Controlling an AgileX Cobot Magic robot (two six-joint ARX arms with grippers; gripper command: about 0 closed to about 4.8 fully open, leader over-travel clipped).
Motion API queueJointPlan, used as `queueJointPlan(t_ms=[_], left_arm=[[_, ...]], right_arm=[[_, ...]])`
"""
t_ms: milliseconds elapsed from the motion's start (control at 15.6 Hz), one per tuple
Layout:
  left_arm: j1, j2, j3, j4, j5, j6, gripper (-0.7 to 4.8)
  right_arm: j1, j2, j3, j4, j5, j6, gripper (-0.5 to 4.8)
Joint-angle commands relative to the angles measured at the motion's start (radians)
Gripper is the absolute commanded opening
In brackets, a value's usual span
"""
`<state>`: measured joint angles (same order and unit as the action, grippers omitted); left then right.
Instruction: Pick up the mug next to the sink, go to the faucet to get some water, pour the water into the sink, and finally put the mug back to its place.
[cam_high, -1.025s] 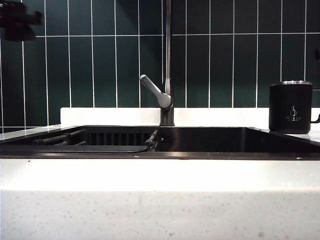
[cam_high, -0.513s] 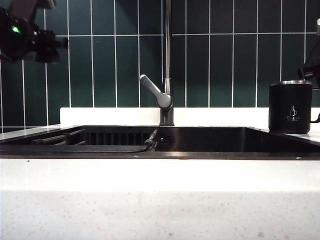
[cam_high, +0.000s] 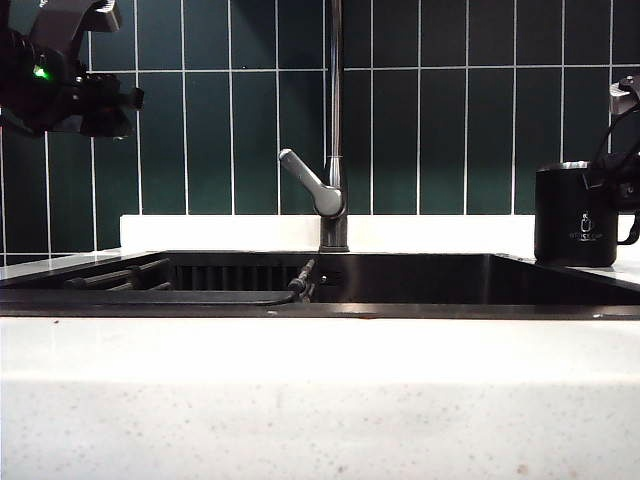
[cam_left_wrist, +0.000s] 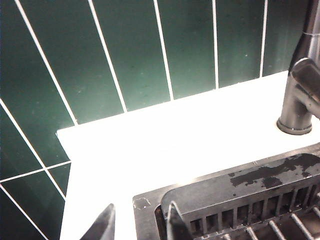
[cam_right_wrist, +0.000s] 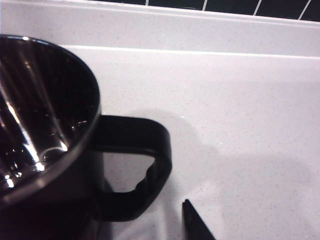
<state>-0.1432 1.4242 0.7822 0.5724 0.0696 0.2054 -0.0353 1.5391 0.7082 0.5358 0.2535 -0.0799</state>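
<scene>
The matte black mug (cam_high: 578, 215) with a silvery rim stands on the white counter to the right of the sink (cam_high: 420, 278). My right gripper (cam_high: 622, 170) hangs at the mug's handle side. In the right wrist view the mug (cam_right_wrist: 40, 125) and its handle (cam_right_wrist: 152, 165) are close. One fingertip (cam_right_wrist: 192, 220) stands just outside the handle with a gap; the other is hidden. My left gripper (cam_high: 75, 80) is high at the far left. Its jaws (cam_left_wrist: 140, 224) are open and empty over the sink's corner. The faucet (cam_high: 336, 110) rises behind the sink's middle.
The faucet's grey lever (cam_high: 310, 185) angles up to the left. A slatted rack (cam_left_wrist: 250, 200) and dark bars (cam_high: 120, 277) lie in the sink's left part. A white ledge (cam_left_wrist: 175, 135) and a dark green tiled wall (cam_high: 230, 120) close off the back.
My left gripper has come further into view at the upper left and sunk a little. My right gripper has come in from the right edge, down beside the mug's handle.
</scene>
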Motion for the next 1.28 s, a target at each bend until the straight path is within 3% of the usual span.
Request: queueJointPlan(t_ms=[64, 256, 449, 833, 1025, 1153, 1282], left_arm=[[0.0, -0.003, 0.005, 0.003, 0.006, -0.004, 1.3], [0.0, -0.003, 0.005, 0.002, 0.006, -0.003, 1.3], [0.0, -0.003, 0.005, 0.0, 0.006, -0.003, 1.3], [0.0, -0.002, 0.005, -0.019, 0.006, -0.003, 1.29], [0.0, -0.002, 0.005, -0.029, 0.006, -0.003, 1.29], [0.0, -0.002, 0.005, -0.037, 0.006, -0.003, 1.29], [0.0, -0.002, 0.005, -0.041, 0.006, -0.003, 1.29]], right_arm=[[-0.03, 0.004, 0.009, 0.048, -0.003, 0.001, 2.25], [-0.089, 0.004, 0.017, 0.075, -0.159, 0.002, 2.25], [-0.106, 0.022, 0.018, 0.107, -0.218, 0.003, 2.25], [-0.11, 0.073, 0.019, 0.176, -0.223, 0.002, 2.2], [-0.12, 0.081, 0.02, 0.182, -0.219, 0.003, 2.01], [-0.132, 0.083, 0.019, 0.203, -0.225, 0.024, 1.49], [-0.153, 0.092, 0.019, 0.246, -0.258, 0.06, 1.48]])
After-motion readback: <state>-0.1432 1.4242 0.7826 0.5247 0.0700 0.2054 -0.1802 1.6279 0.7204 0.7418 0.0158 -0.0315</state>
